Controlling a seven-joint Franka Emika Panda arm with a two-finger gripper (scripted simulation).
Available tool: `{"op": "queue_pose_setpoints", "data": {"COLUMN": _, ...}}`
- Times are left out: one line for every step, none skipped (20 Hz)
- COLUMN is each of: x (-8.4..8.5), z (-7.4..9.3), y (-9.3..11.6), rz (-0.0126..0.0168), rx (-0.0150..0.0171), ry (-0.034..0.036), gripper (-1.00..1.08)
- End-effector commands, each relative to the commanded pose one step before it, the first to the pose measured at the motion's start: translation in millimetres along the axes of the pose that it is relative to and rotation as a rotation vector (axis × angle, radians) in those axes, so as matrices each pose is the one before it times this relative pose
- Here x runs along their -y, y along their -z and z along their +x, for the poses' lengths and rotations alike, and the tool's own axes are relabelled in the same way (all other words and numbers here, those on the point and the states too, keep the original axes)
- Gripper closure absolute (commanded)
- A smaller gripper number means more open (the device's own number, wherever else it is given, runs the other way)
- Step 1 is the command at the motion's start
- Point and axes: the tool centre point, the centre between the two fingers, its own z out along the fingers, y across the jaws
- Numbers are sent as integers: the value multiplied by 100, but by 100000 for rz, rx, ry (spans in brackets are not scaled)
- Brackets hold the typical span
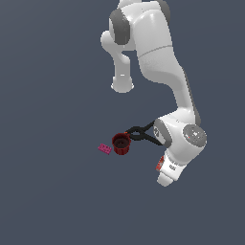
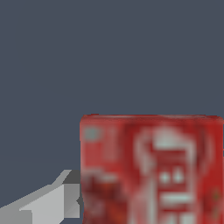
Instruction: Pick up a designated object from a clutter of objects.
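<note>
**Red box fills the wrist camera, arm bent low over slate-grey ground**

Grey is the one finger of the gripper that shows in the wrist view, a pale angular block touching the near edge of the red box. The other finger is out of frame, so I cannot tell whether the gripper is clenched on the box or released. In the exterior view the gripper itself is hidden behind the arm's last white link; only a small sliver of red shows at that link's lower side, just beside the wrist, and it is too small to make out.

The box is flat and rectangular, its red face carrying blurred white lettering and shapes. It takes up most of the lower part of the wrist picture.

Outward from the wrist, the black scissor-like clamp lies partly behind the arm's link, its tips reaching to the dark red cup, which stands upright with its mouth open. Just beside the cup, toward the exterior view's left, lies the tiny pink brick, apart from it.

The floor under everything is a plain, even slate-blue plane with no visible edges, corners, seams or walls. The white arm descends from the upper middle of the exterior view and folds down toward the clutter.
</note>
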Motion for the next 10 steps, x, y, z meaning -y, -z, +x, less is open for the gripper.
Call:
{"op": "queue_pose_setpoints", "data": {"x": 2, "z": -2, "y": 31, "rz": 6, "rx": -39, "ry": 9, "gripper": 108}}
{"op": "queue_pose_setpoints", "data": {"x": -12, "z": -33, "y": 69, "rz": 0, "rx": 0, "ry": 0, "gripper": 108}}
{"op": "queue_pose_setpoints", "data": {"x": -20, "z": -56, "y": 116, "rz": 0, "rx": 0, "ry": 0, "gripper": 108}}
{"op": "queue_pose_setpoints", "data": {"x": -28, "z": -78, "y": 162, "rz": 0, "rx": 0, "ry": 0, "gripper": 108}}
{"op": "queue_pose_setpoints", "data": {"x": -37, "z": -101, "y": 210, "rz": 0, "rx": 0, "ry": 0, "gripper": 108}}
{"op": "queue_pose_setpoints", "data": {"x": -45, "z": -124, "y": 258, "rz": 0, "rx": 0, "ry": 0, "gripper": 108}}
{"op": "queue_pose_setpoints", "data": {"x": -54, "z": -147, "y": 306, "rz": 0, "rx": 0, "ry": 0, "gripper": 108}}
{"op": "queue_pose_setpoints", "data": {"x": -56, "z": -165, "y": 351, "rz": -34, "rx": 34, "ry": 10, "gripper": 108}}
{"op": "queue_pose_setpoints", "data": {"x": -71, "z": -194, "y": 405, "rz": 0, "rx": 0, "ry": 0, "gripper": 108}}
{"op": "queue_pose_setpoints", "data": {"x": -80, "z": -218, "y": 456, "rz": 0, "rx": 0, "ry": 0, "gripper": 108}}
